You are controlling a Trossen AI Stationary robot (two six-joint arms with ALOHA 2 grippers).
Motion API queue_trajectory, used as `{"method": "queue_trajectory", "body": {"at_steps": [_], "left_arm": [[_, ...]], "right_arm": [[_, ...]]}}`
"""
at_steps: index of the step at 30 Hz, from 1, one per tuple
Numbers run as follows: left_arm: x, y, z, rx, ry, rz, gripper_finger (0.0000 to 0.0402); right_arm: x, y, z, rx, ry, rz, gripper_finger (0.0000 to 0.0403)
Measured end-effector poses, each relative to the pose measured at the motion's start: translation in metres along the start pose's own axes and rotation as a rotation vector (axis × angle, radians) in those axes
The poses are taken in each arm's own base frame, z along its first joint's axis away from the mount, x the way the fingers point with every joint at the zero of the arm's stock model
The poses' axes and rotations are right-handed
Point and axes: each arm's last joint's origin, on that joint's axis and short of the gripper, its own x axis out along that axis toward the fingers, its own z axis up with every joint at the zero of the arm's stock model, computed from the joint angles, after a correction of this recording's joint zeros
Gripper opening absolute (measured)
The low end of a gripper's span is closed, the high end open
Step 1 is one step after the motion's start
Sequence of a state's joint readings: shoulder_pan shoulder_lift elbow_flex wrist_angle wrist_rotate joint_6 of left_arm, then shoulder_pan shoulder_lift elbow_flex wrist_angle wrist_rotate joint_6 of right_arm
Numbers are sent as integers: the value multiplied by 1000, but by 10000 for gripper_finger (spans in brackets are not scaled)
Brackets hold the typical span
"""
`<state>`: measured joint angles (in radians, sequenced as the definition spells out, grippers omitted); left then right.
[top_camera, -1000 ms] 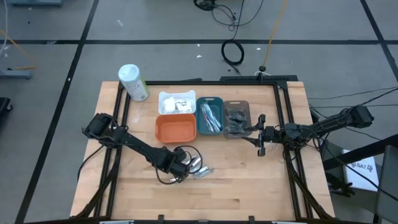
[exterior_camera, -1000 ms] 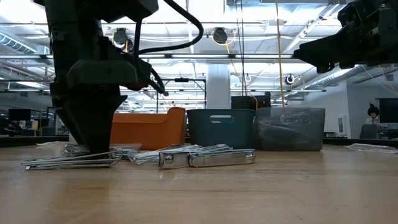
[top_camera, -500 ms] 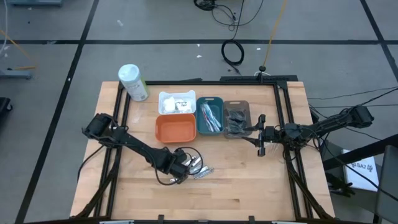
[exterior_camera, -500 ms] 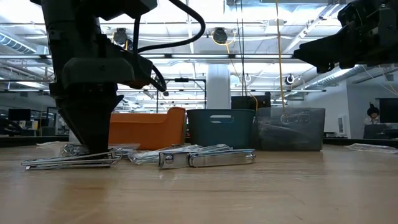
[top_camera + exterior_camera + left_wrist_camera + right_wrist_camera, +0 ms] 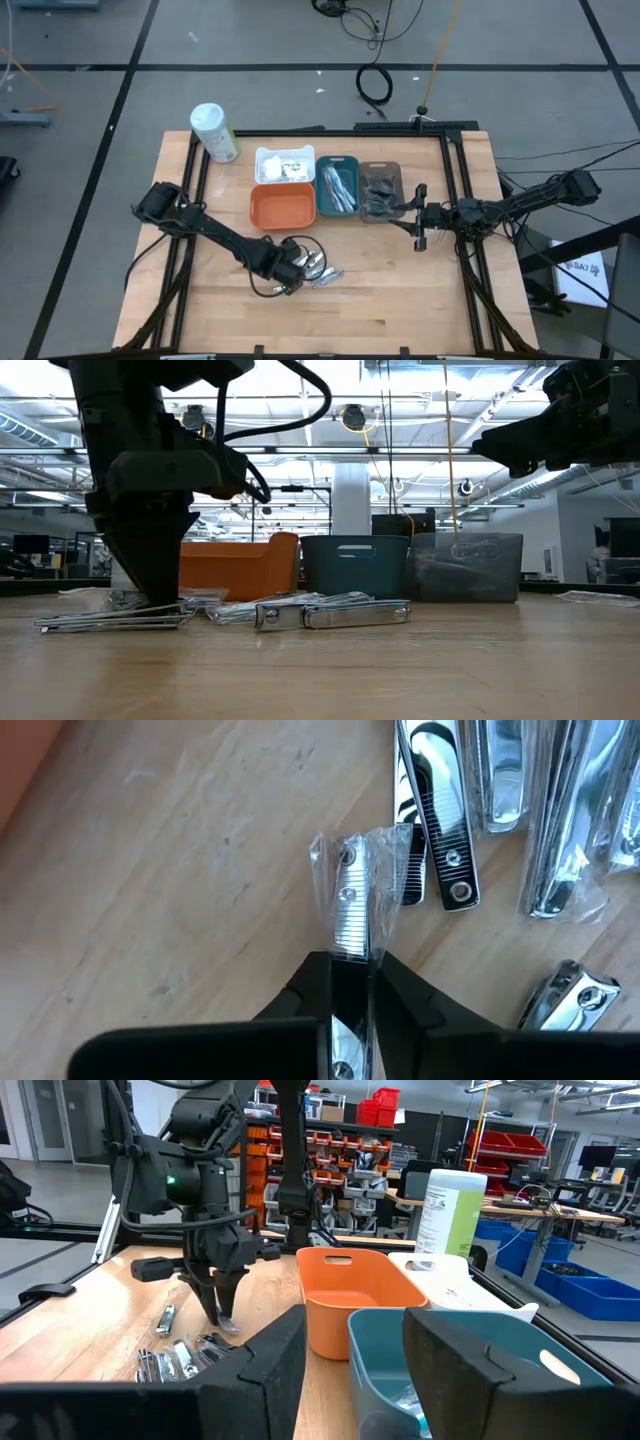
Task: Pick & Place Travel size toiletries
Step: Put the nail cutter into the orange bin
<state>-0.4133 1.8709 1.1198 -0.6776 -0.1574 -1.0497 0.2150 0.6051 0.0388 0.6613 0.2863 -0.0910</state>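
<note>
- Surface: wooden top carrying four trays in a cluster at the far side and a loose pile of items toward the near middle.
- Left arm: reaches in from the left edge, its wrist directly over the pile. It is the nearer arm by a wide margin.
- Right arm: waits at the right side; the right pincer hangs just beside the grey tray, fingers parted and holding nothing (well apart from the pile).
- Orange tray: the nearest tray to the pile, lying just beyond it toward the far side; it appears empty from above.
- Pile: shiny metal, clear-wrapped pieces (they read as nail clippers rather than tubes), lying flat and roughly parallel on the surface.
- Left pincer: closed on one wrapped clipper, with the tips at or just above the surface in the low view.
- Key relation: the held piece's long axis runs straight out from between the fingers, in line with the pincer, and it is gripped around its middle. One end lies touching or just beside a neighbouring clipper.
- Judgement: a straight vertical lift should clear the neighbour; the carry then goes toward the trays on the far side.
</note>
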Motion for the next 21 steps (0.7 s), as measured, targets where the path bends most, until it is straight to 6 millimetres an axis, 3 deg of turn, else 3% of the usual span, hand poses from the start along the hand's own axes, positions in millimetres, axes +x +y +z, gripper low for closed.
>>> {"method": "queue_trajectory", "body": {"at_steps": [5, 11, 21], "left_arm": [[-11, -2, 3, 39, -3, -11, 30], [-42, -7, 13, 96, -113, -75, 57], [-111, 16, 26, 201, -383, -87, 28]], "right_arm": [[0, 0, 0, 0, 0, 0, 155], [0, 0, 0, 0, 1, 0, 155], [0, 0, 0, 0, 0, 0, 155]]}}
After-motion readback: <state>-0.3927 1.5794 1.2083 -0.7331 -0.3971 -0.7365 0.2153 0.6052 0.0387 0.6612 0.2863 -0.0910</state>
